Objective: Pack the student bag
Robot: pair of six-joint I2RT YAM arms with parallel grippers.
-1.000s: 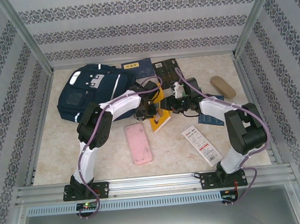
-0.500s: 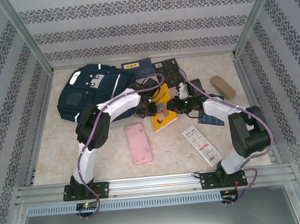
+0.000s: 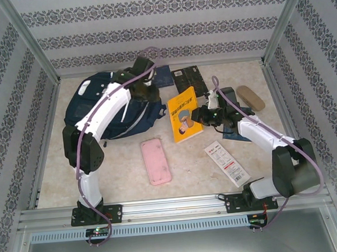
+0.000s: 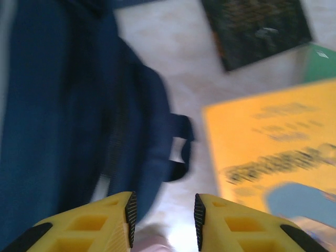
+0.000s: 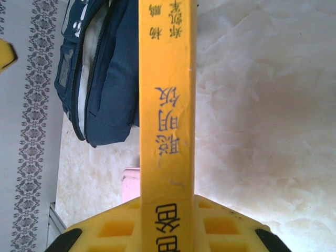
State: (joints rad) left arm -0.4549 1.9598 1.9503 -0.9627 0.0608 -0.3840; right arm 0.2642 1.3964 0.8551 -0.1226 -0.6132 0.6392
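Item: student bag (image 3: 106,107), navy, lying flat on the bench (image 3: 119,170), beneath and to the left of the left end effector (image 4: 163,215), whose jaws stand apart on nothing.

Item: yellow book (image 3: 184,114), clamped at its spine in the right end effector (image 3: 205,116), long axis running crosswise to the way it points.

Bag lies leftward of that end effector, beyond the book; left arm nearer. Likely next: carry book leftward to bag.

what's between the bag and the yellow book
A strip of bare table, with the bag's strap loop reaching into it toward the book. The left wrist view shows it best.
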